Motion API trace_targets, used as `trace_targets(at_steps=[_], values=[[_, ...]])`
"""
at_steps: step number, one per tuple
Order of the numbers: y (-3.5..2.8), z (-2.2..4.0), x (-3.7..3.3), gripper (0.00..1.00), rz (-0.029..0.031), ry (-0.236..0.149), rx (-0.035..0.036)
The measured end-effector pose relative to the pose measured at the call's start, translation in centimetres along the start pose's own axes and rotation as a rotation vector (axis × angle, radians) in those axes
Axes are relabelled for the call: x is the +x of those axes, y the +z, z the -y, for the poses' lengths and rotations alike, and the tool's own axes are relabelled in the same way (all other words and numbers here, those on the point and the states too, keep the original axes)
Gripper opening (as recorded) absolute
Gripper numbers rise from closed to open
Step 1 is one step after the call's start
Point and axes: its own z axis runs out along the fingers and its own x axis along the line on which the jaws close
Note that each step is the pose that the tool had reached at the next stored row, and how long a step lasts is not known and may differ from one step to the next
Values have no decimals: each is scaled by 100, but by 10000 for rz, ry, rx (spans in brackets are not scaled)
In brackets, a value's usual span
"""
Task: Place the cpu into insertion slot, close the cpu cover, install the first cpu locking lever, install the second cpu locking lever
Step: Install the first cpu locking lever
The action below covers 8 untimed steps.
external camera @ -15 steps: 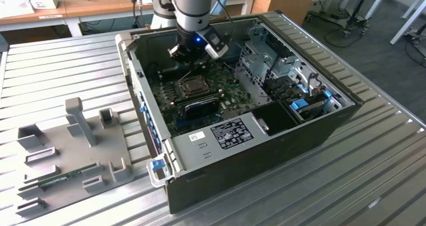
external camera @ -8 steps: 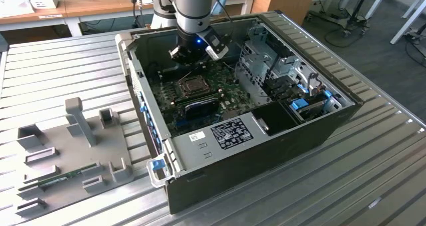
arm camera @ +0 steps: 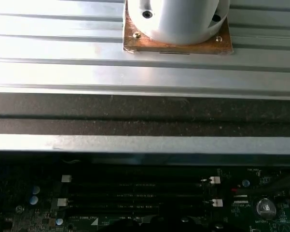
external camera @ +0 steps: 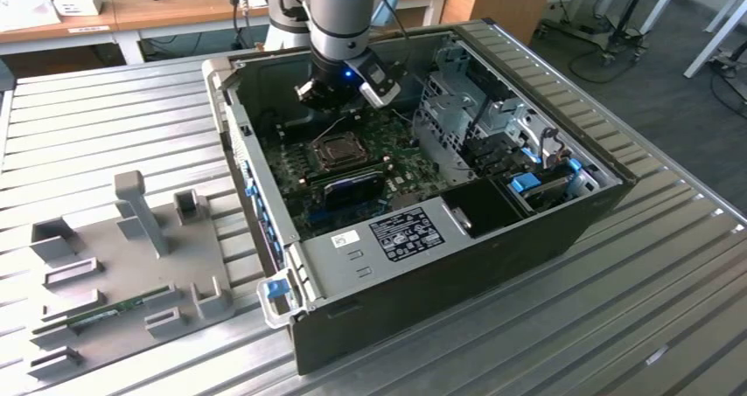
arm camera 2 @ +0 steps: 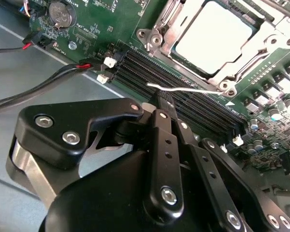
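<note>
The cpu point(arm camera 2: 214, 34) lies flat in the insertion slot point(external camera: 320, 157) on the green board inside the open computer case. The silvery cpu cover point(arm camera 2: 160, 21) is folded down around it, framing the chip. A thin wire locking lever point(arm camera 2: 188, 89) stands raised along the socket's edge beside the memory slots. My gripper point(arm camera 2: 159, 96) is shut, and its tips sit right at the lever's free end; I cannot tell whether they touch. In the exterior view the gripper point(external camera: 341, 106) hangs inside the case just behind the socket.
Long black memory slots point(arm camera 2: 135, 72) run beside the socket. Red and black cables point(arm camera 2: 38, 87) and a coin battery point(arm camera 2: 62, 13) lie near the case wall point(external camera: 251, 177). A drive cage point(external camera: 467, 107) stands on the exterior view's right. A grey fixture tray point(external camera: 129, 265) rests on the slatted table.
</note>
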Motion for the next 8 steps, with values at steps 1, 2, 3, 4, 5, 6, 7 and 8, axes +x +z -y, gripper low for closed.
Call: trace_targets(at_steps=[1,2,3,4,5,6,7,8], values=[[-2,6,0,11,0,1,-10],[-3,10,0,11,0,2,-20],[-3,11,0,11,1,4,-28],[-3,11,0,11,1,5,-29],[-3,11,0,11,0,4,-33],[-3,11,0,11,0,5,-38],[-3,11,0,11,0,5,-39],[-4,11,0,11,1,5,-41]])
